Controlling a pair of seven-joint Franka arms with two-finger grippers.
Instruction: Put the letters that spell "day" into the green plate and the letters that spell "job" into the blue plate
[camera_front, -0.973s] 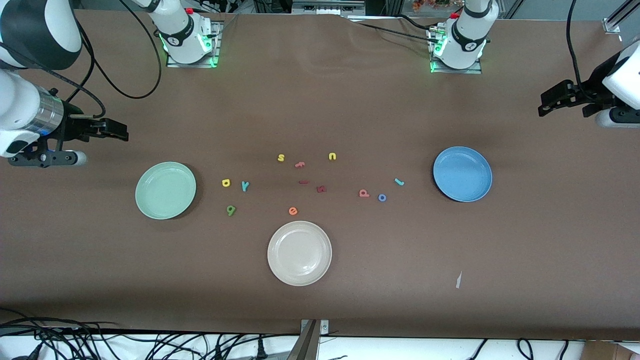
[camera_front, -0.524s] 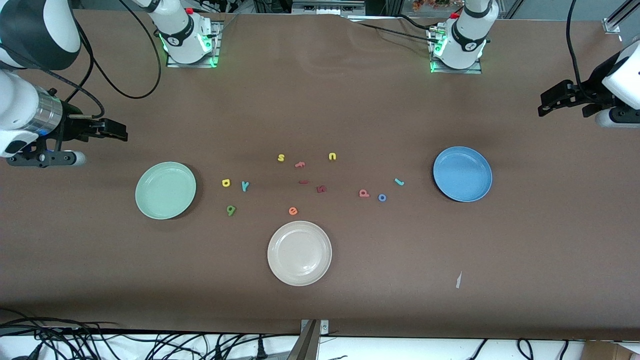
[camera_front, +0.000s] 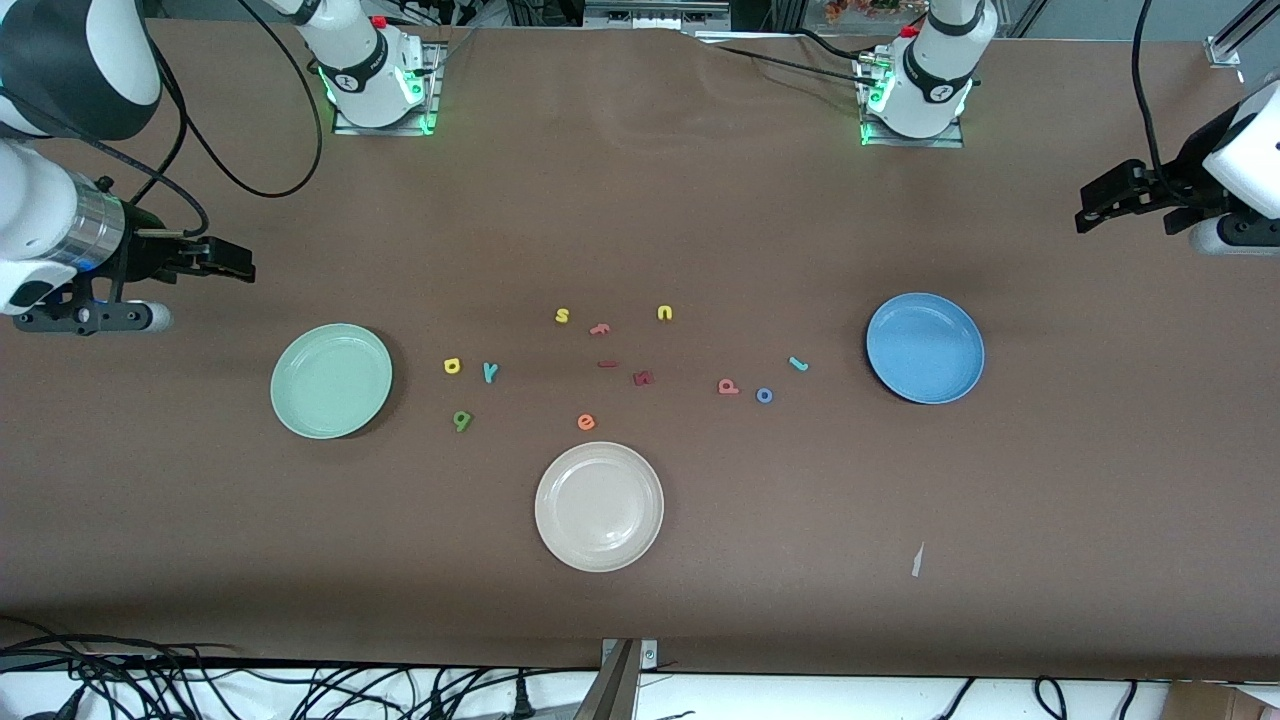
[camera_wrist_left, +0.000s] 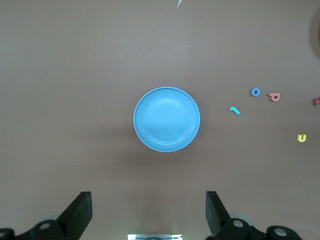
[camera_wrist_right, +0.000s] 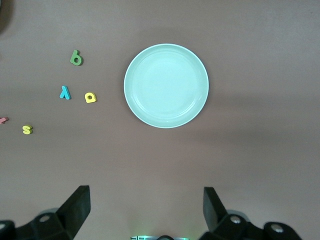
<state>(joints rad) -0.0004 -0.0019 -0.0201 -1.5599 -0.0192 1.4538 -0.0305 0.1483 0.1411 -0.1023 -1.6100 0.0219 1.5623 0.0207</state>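
Observation:
The green plate (camera_front: 331, 381) (camera_wrist_right: 166, 85) lies toward the right arm's end. Beside it are the yellow "a" (camera_front: 452, 366) (camera_wrist_right: 90, 97), teal "y" (camera_front: 490, 372) (camera_wrist_right: 65, 92) and dark green "d" (camera_front: 462, 421) (camera_wrist_right: 76, 58). The blue plate (camera_front: 925, 348) (camera_wrist_left: 166, 119) lies toward the left arm's end, with the teal "j" (camera_front: 798, 364) (camera_wrist_left: 234, 110), blue "o" (camera_front: 764, 395) (camera_wrist_left: 255, 92) and salmon "b" (camera_front: 729, 386) (camera_wrist_left: 274, 97) next to it. Both plates hold nothing. My right gripper (camera_front: 243, 266) (camera_wrist_right: 146, 207) hangs open over bare table by the green plate. My left gripper (camera_front: 1088, 212) (camera_wrist_left: 149, 210) hangs open by the blue plate.
A cream plate (camera_front: 599, 506) sits nearest the front camera at mid-table. Between the two letter groups lie a yellow "s" (camera_front: 562, 316), orange "f" (camera_front: 600, 328), yellow "u" (camera_front: 664, 313), dark red bar (camera_front: 607, 364), dark red "k" (camera_front: 643, 378) and orange "e" (camera_front: 586, 422).

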